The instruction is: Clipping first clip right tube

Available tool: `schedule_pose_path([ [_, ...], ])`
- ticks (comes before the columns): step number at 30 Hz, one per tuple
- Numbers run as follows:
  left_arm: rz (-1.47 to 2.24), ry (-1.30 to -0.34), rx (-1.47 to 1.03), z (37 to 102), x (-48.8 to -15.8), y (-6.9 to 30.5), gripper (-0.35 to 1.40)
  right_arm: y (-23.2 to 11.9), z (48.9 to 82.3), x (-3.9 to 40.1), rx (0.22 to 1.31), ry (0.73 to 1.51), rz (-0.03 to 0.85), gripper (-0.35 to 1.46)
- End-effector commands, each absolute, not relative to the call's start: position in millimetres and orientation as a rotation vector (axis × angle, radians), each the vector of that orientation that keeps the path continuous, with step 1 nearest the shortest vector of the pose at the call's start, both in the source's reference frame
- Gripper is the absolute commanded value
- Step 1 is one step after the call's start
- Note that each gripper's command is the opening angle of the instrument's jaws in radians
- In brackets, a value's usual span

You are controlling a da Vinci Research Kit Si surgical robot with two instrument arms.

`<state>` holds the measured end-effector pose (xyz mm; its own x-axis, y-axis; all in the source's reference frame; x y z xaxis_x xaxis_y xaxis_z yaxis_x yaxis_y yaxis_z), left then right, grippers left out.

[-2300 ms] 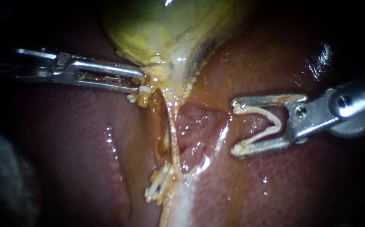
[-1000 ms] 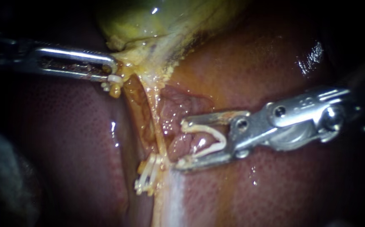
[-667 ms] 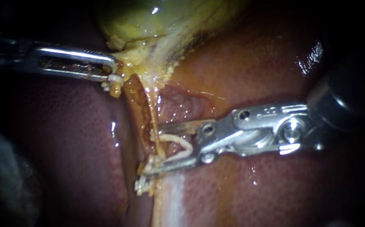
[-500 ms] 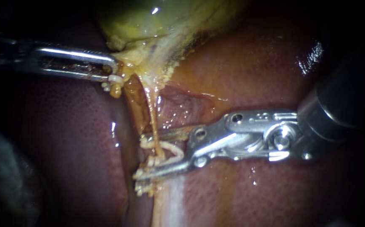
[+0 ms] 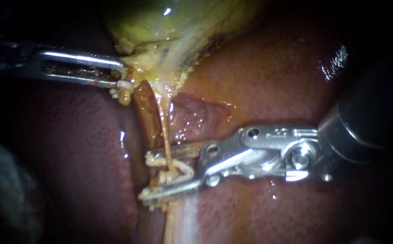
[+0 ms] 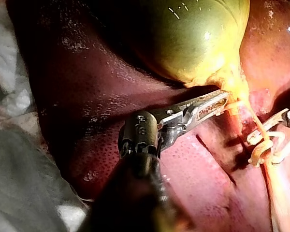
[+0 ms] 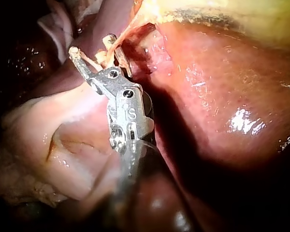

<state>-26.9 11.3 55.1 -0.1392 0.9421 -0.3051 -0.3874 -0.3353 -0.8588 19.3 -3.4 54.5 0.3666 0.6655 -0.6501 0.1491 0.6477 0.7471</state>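
In slid the right instrument (image 5: 145, 176) to lower centre, its jaws carrying the half-closed clip (image 5: 185, 168) astride the tube (image 5: 163, 131). Upper left, the left instrument (image 5: 121, 74) gripped the gallbladder (image 5: 169, 27); final squeeze pending.

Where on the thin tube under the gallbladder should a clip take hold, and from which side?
Its bare lower stretch, probably. The tube hangs taut and free from the gallbladder, so come crosswise from the endoscope view's right, as the right instrument does, its clip straddling the tube.

Polished bright metal: right instrument (image 5: 144, 176). Matt off-white plastic: clip (image 5: 180, 166). Wet, glossy, stippled: liver (image 5: 273, 81). Smooth, glistening: gallbladder (image 5: 160, 22).
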Motion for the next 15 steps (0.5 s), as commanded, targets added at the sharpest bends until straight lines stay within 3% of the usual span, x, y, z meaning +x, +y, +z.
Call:
schedule_pose_path([
  [1, 1.672, -0.763, -1.079, 55.1, -26.9, 11.3, -0.35, -3.7, 53.9, 19.4, 0.851, 1.183, 0.373, 0.49],
  [8, 1.672, -0.763, -1.079, 55.1, -26.9, 11.3, -0.35, -4.8, 51.3, 19.9, 0.924, 1.218, 0.315, 0.44],
  [15, 1.672, -0.763, -1.079, 55.1, -26.9, 11.3, -0.35, -4.9, 51.2, 20.0, 0.937, 1.213, 0.312, 0.36],
])
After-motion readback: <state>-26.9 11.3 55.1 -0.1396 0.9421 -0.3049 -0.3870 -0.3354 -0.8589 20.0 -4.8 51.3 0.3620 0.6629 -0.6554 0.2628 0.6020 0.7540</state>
